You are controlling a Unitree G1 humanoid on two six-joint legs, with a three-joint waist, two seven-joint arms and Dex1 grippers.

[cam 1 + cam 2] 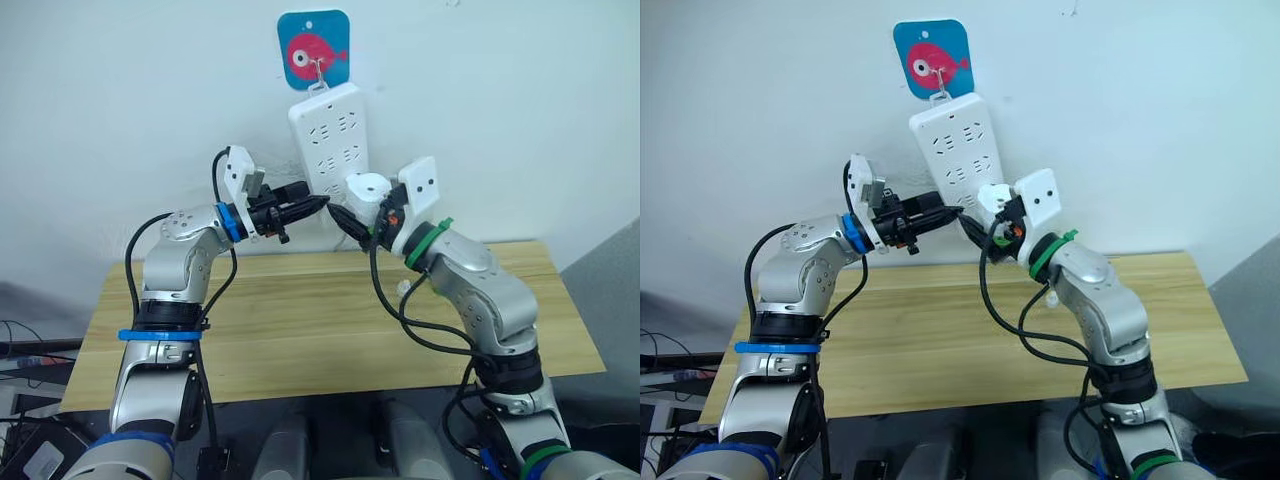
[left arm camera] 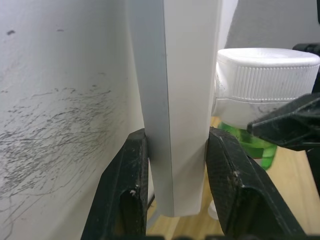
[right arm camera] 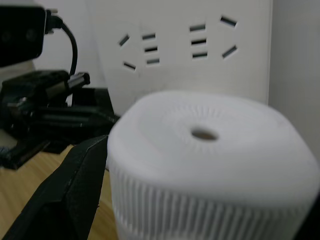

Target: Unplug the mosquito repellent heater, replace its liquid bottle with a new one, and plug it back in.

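Observation:
The white mosquito repellent heater (image 1: 367, 187) sits against the face of the hanging white power strip (image 1: 330, 130), low on its right side; its prongs are hidden. My right gripper (image 1: 358, 208) is open around the heater, with one black finger (image 3: 75, 190) at its ribbed side (image 3: 210, 170). My left gripper (image 1: 314, 206) is shut on the strip's lower edge, and its fingers (image 2: 125, 190) clamp the strip (image 2: 185, 100) from both sides. Something green (image 2: 252, 147) shows just under the heater (image 2: 265, 75); it is the bottle.
The strip hangs from a hook on a blue fish sticker (image 1: 313, 50) on the white wall. A wooden table (image 1: 300, 320) stands below both arms. Black cables loop from each wrist.

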